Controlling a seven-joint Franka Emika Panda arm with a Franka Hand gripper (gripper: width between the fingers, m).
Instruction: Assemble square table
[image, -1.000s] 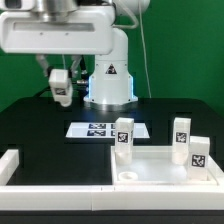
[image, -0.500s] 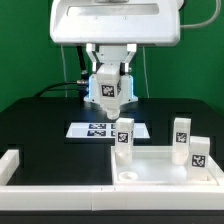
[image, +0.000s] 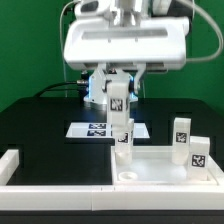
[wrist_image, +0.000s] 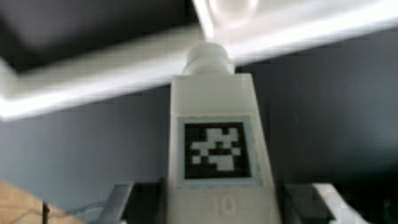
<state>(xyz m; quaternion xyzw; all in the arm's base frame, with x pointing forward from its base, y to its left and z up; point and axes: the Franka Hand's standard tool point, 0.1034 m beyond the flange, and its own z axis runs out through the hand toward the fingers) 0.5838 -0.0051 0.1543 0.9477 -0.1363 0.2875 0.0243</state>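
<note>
Arm has dropped lower over black table (image: 40, 125); green backdrop (image: 25, 50)

My arm (image: 125, 45) is glossy white with a broad boxy casing, grey joints, and black cables trailing behind.

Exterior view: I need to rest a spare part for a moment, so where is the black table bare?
Bare: the table at the exterior view's left, between the marker board and the rail. Crowded: the exterior view's right, where the square top, two legs and a third leg under the gripper sit.
</note>
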